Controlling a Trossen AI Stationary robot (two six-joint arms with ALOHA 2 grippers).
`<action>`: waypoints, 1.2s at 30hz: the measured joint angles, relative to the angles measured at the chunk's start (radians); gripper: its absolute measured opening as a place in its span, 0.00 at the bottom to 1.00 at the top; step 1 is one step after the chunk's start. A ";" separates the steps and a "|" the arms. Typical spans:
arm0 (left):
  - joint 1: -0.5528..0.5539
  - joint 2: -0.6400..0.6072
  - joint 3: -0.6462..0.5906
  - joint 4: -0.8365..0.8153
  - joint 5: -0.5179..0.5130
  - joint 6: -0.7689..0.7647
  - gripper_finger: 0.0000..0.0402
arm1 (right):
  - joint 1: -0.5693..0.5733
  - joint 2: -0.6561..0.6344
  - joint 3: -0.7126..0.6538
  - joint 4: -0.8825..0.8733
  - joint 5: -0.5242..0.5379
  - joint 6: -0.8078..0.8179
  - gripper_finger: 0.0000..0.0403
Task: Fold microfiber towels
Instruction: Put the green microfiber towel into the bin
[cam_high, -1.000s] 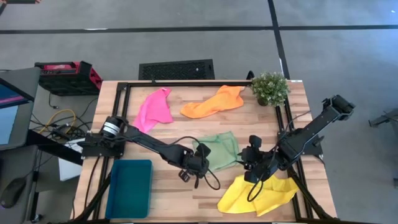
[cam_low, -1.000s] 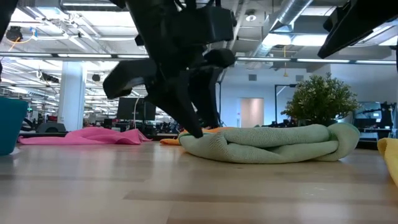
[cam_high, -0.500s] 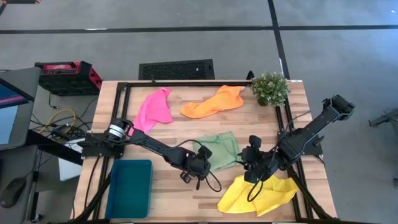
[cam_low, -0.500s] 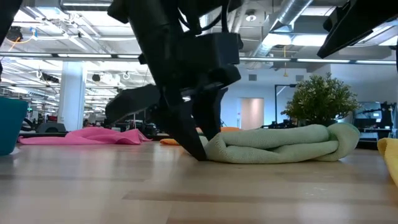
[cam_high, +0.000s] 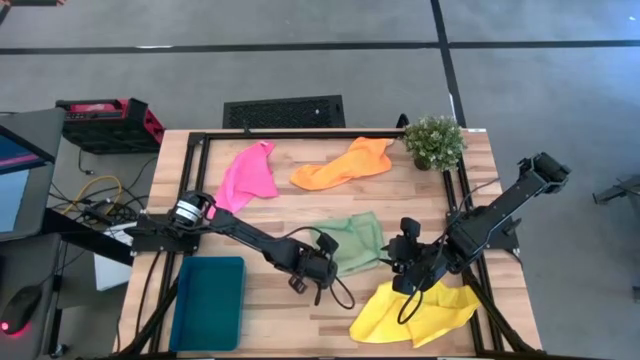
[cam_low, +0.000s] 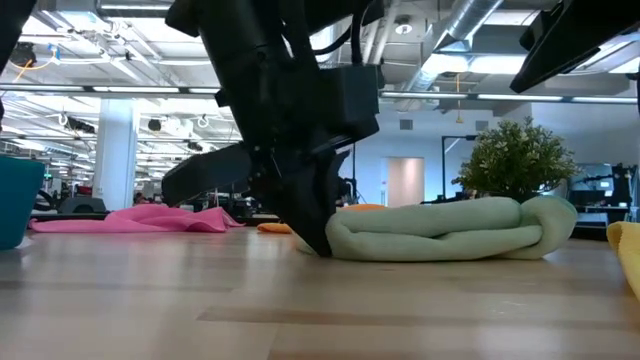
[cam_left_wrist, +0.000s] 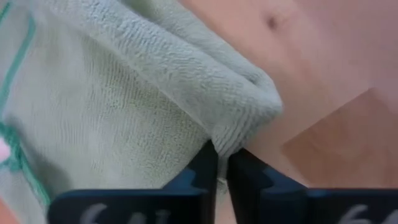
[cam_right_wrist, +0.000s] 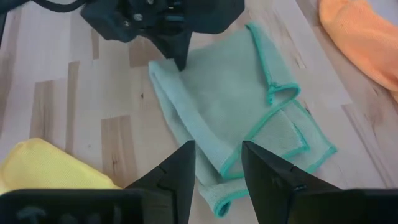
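Note:
The light green towel (cam_high: 358, 240) lies loosely folded on the middle of the table; the low view shows it as a thick roll (cam_low: 440, 230). My left gripper (cam_high: 323, 264) is shut on its left near corner, also visible in the right wrist view (cam_right_wrist: 179, 59). My right gripper (cam_right_wrist: 217, 171) hangs open above the table just right of the green towel, over the far edge of the yellow towel (cam_high: 415, 312), touching nothing. The pink towel (cam_high: 248, 175) and orange towel (cam_high: 345, 162) lie crumpled near the far edge. My left gripper pinches the green towel's folded corner (cam_left_wrist: 239, 140) between its two fingers. The fingers (cam_low: 312, 235) slant down from the table's left, their tips at the tabletop. What they have is a rounded fold, not a single edge. The towel lies slack on the table.
A teal bin (cam_high: 207, 300) stands at the near left. A small potted plant (cam_high: 435, 142) stands at the far right corner. A black frame rail (cam_high: 300, 133) runs around the table. Bare wood lies between the bin and the green towel.
My left gripper has sunk onto the green towel's left near corner and shut on it, taking hold of the fold. The towel's left end has bunched slightly toward the right; the rest has stayed put.

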 joint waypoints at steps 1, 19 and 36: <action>0.002 0.000 0.000 -0.008 -0.002 -0.012 0.03 | 0.000 0.000 0.000 0.000 0.000 0.000 0.38; 0.002 -0.216 -0.003 -0.469 0.076 -0.353 0.01 | 0.000 0.000 0.000 0.000 0.000 0.001 0.38; -0.042 -0.492 -0.002 -0.905 0.131 -0.842 0.00 | 0.000 0.000 0.000 0.001 0.006 -0.008 0.38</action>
